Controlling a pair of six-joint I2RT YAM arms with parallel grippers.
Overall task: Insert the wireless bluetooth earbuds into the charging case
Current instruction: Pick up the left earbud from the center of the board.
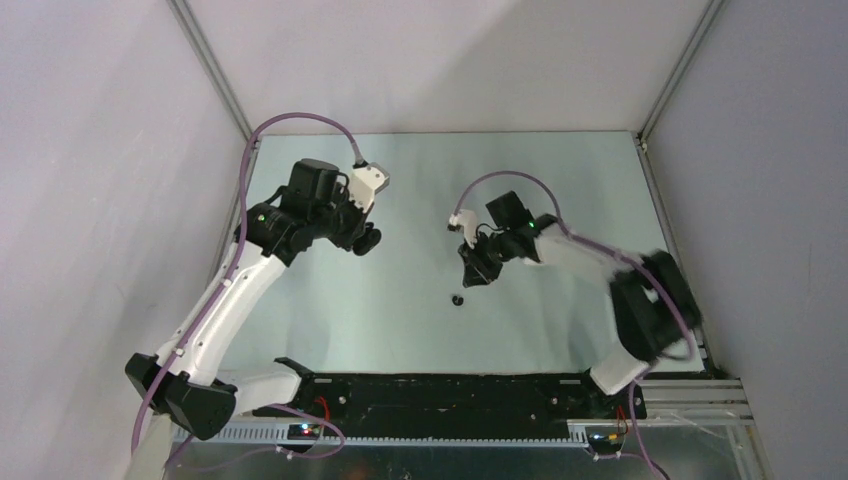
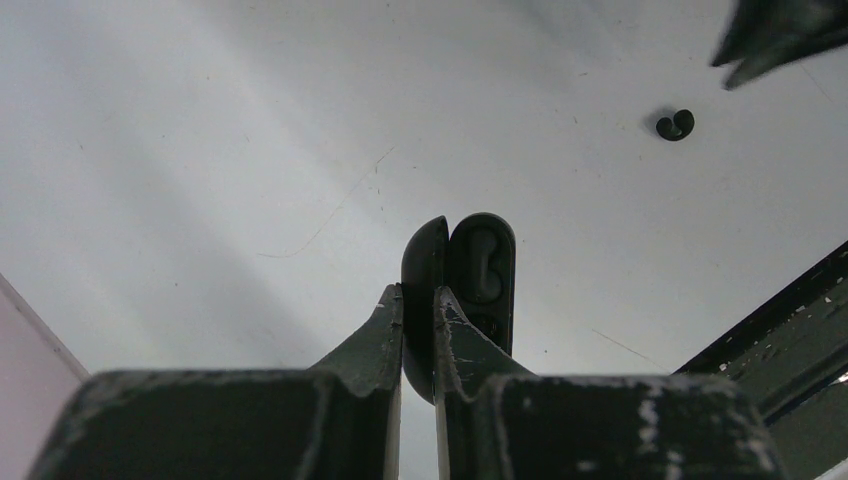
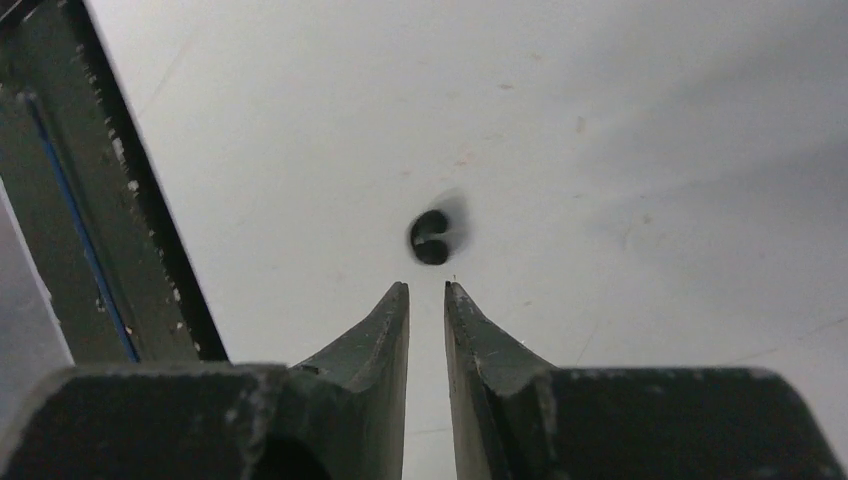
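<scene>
My left gripper [image 2: 418, 295] is shut on the lid half of the charging case [image 2: 480, 270], a glossy black oval held up off the table with its lid swung open and its moulded wells showing. The top view puts that gripper [image 1: 365, 240] at the left back of the table. A small black earbud [image 3: 432, 238] lies on the table just beyond my right gripper [image 3: 427, 288], whose fingers stand narrowly open with nothing between them. From above, the earbud [image 1: 457, 299] sits just below the right gripper [image 1: 472, 275]. The left wrist view also catches the earbud [image 2: 676, 124] at the upper right.
The black base rail [image 1: 450, 390] runs along the near edge, and shows as a dark bar [image 3: 100, 200] at the left of the right wrist view. White enclosure walls [image 1: 120, 150] close in the left, back and right sides. The right fingertip [image 2: 775, 35] pokes into the left wrist view.
</scene>
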